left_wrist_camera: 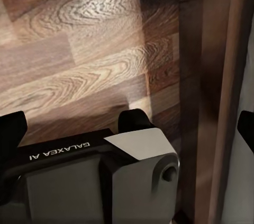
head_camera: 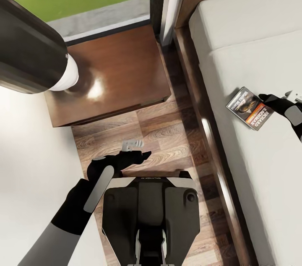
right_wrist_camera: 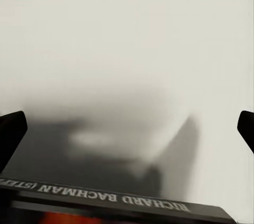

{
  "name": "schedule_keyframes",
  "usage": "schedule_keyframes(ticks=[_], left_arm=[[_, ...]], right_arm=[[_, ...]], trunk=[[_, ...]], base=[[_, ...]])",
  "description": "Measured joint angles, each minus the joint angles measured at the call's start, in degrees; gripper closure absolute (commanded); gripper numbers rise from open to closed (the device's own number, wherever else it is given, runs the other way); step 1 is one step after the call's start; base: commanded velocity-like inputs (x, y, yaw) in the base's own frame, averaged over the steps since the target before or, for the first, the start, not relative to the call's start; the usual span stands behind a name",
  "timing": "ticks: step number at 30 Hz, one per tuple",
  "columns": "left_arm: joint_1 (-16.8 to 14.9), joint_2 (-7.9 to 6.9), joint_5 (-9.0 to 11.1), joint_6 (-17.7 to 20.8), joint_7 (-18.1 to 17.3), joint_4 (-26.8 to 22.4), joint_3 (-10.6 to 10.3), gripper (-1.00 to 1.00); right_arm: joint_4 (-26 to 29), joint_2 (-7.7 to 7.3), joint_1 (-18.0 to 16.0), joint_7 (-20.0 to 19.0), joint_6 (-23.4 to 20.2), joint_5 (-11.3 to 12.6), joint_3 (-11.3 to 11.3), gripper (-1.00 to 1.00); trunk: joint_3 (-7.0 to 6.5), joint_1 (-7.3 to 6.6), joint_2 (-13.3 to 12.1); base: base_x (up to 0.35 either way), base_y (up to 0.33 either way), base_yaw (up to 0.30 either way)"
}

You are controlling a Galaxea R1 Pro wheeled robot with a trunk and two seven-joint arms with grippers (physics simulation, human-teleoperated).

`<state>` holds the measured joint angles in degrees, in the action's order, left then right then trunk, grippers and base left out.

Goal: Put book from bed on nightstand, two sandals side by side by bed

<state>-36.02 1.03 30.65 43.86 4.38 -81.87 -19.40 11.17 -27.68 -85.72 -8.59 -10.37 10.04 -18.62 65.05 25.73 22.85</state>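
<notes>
Paperback [head_camera: 249, 108] lies flat on the pale mattress of the bed [head_camera: 251, 27], near its wooden side rail, cover up. The right gripper [head_camera: 268, 99] sits at the book's far edge, fingers spread wide in the right wrist view with the spine just under them, apparently lined up for a pinch. The nightstand [head_camera: 126, 69] waits across the plank floor [head_camera: 176, 140] by the window. The left gripper [head_camera: 140, 156] hangs idle over the base, its fingers spread.
</notes>
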Motion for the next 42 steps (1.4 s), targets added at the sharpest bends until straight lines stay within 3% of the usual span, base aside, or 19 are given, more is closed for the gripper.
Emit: schedule_keyframes(ticks=[18, 23, 42], left_arm=[[0.00, -0.06, -0.02, 0.00, 0.00, 0.00, 0.00, -1.00], [-0.03, -0.07, -0.02, -0.04, -0.01, -0.08, 0.00, -1.00], [-0.02, -0.07, 0.01, -0.03, -0.01, -0.15, -0.01, -1.00]], right_arm=[[-0.12, 0.00, 0.00, 0.00, 0.17, 0.08, 0.02, -1.00], [-1.84, 0.02, 0.00, -0.45, 3.44, 0.53, -0.20, -1.00], [-2.28, 0.02, 0.05, 1.75, 9.33, -0.62, 0.35, -1.00]], trunk=[[0.00, -0.01, 0.01], [0.00, -0.03, 0.03], [0.00, 0.01, -0.02]], base=[[-0.003, 0.000, 0.000], [0.000, 0.000, 0.000], [0.000, 0.000, 0.000]])
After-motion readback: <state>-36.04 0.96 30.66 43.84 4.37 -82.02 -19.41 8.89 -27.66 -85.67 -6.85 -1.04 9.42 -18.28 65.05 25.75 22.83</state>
